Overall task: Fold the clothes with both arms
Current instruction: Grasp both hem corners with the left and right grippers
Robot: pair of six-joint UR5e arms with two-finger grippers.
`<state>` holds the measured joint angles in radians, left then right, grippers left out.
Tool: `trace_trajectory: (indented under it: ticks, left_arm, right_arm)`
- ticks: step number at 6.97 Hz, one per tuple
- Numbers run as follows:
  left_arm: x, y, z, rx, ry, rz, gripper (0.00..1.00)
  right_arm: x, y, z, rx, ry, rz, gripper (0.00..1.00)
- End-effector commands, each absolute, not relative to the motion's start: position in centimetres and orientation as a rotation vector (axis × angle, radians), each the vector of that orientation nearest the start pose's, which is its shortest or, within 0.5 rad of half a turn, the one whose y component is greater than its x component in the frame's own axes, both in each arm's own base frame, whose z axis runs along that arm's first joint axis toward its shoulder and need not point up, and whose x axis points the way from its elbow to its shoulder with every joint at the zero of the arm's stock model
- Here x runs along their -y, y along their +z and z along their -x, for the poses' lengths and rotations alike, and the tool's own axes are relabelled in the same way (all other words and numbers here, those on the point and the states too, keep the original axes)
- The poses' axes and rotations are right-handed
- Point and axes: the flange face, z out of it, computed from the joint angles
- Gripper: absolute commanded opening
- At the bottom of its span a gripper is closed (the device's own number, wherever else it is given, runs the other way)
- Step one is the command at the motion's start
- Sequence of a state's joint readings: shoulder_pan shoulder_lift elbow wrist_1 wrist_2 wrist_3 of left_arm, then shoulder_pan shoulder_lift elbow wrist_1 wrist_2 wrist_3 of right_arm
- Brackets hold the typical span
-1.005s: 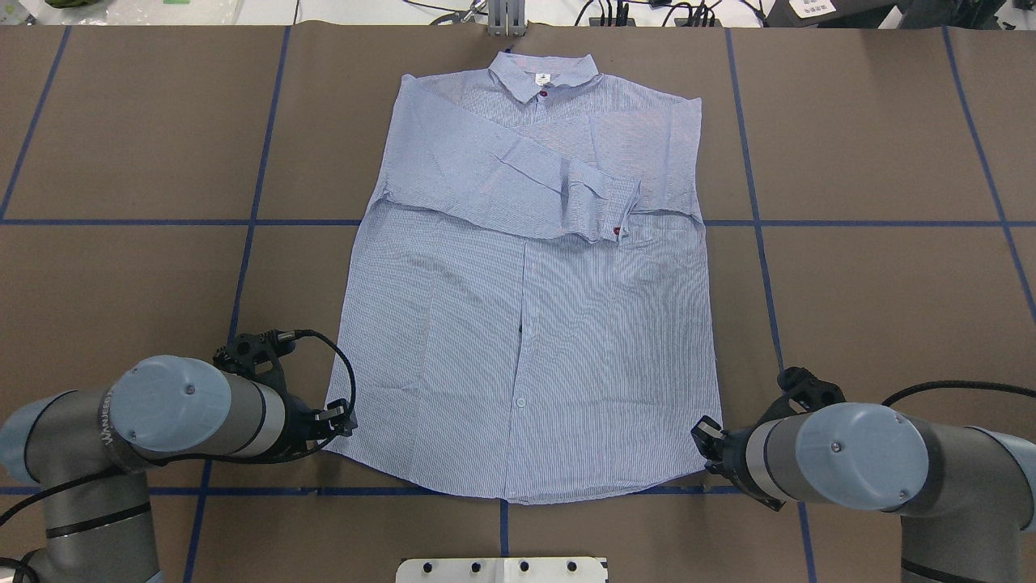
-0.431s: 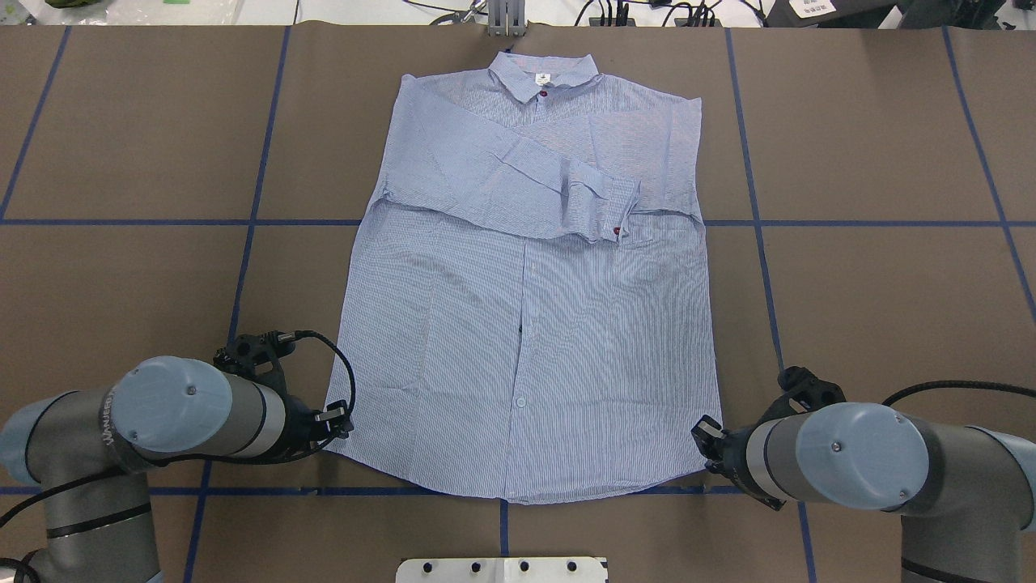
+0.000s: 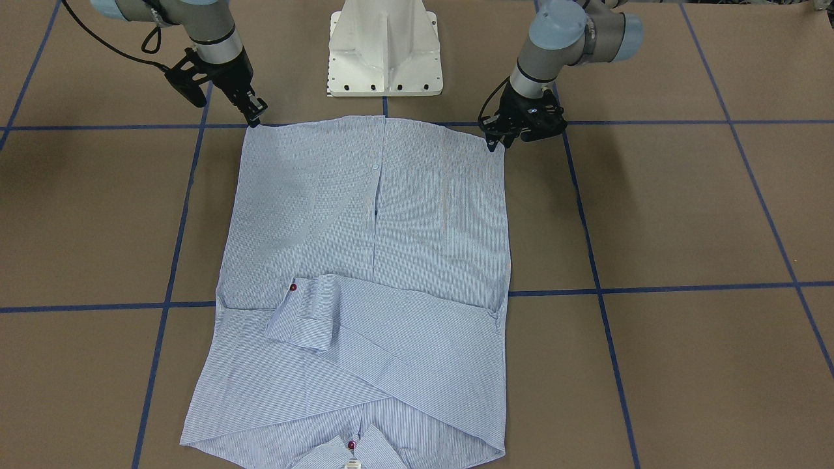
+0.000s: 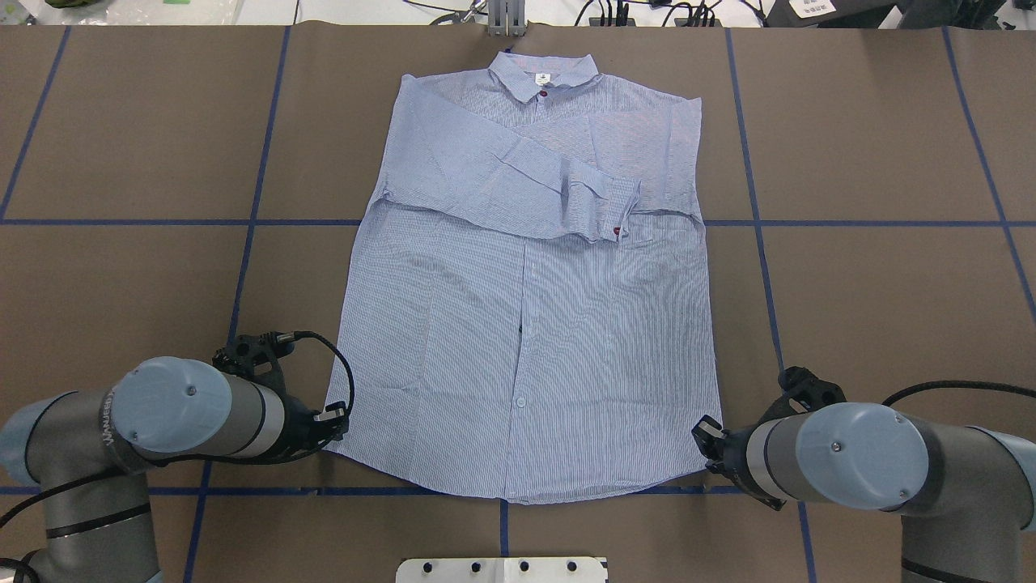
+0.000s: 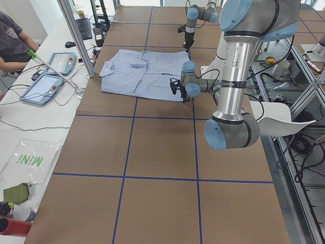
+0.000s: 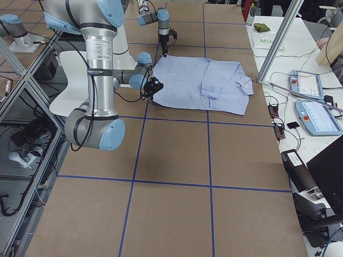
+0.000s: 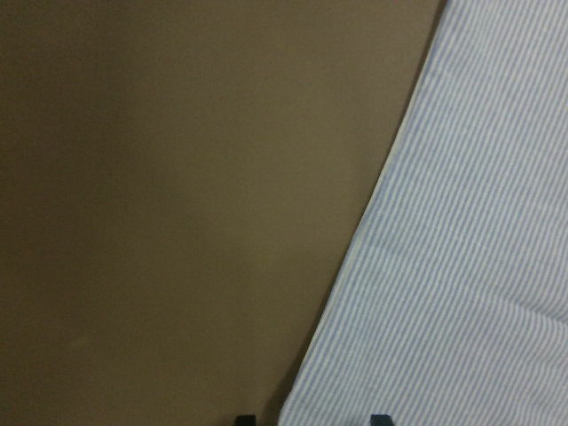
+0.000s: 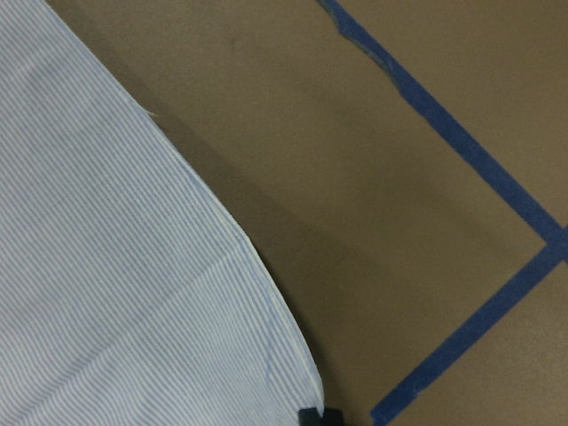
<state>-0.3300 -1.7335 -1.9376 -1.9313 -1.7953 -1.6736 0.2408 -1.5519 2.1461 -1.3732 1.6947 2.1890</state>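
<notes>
The light blue striped shirt lies flat and face up, collar at the far edge, both sleeves folded across the chest. My left gripper is at the hem's near left corner. In the left wrist view its fingertips stand apart with the shirt's edge between them. My right gripper is at the hem's near right corner. In the right wrist view its tips sit together on the very corner of the shirt. In the front-facing view the left gripper and the right gripper both touch the hem of the shirt.
The brown table cover carries blue tape lines. The white pedestal base stands just behind the hem. A metal post stands beyond the collar. Tablets and cables lie on the white bench past the far edge.
My left gripper has closed partway at the hem corner. The right arm and the shirt have not moved.
</notes>
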Motion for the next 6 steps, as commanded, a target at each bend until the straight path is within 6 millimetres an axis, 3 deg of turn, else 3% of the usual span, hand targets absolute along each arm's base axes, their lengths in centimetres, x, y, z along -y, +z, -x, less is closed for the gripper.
trace_trajectory:
  ticks: [1, 2, 3, 6]
  left_arm:
    - [28.2, 36.7, -48.1, -0.907, -0.302, 0.109, 0.38]
    - [28.2, 36.9, -48.1, -0.904, -0.302, 0.11, 0.24]
    - [28.2, 36.8, -48.0, -0.907, -0.303, 0.108, 0.0]
    - [27.8, 34.2, -46.4, -0.958, -0.316, 0.109, 0.0]
  right_arm:
    - [23.0, 36.8, 43.0, 0.772, 0.764, 0.269, 0.0]
    - [23.0, 36.8, 43.0, 0.77, 0.764, 0.269, 0.0]
    - [23.0, 36.8, 43.0, 0.771, 0.765, 0.269, 0.0]
    - [23.2, 36.7, 42.8, 0.776, 0.77, 0.267, 0.0]
